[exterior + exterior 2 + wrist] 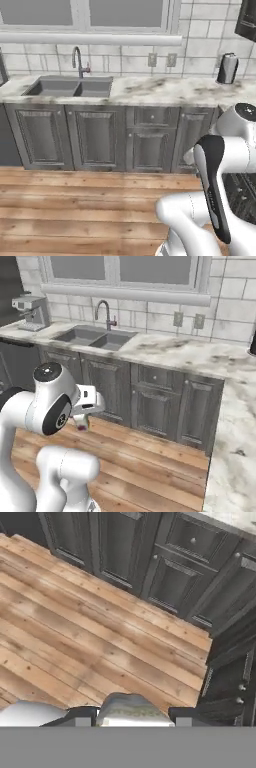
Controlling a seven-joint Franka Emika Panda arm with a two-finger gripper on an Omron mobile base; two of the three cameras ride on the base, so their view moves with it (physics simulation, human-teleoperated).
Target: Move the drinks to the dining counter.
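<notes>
Mid-carry in a rendered kitchen: the white arm's two-finger gripper (132,716) is clamped on a small pale round-topped container (132,704), seemingly one of the drinks, at the frame's bottom centre above the brown plank floor (75,637); dark grey panelled cabinets (175,582) fill the top; next, judging by this, the base must reach the long marble dining counter and set it down upright.
</notes>
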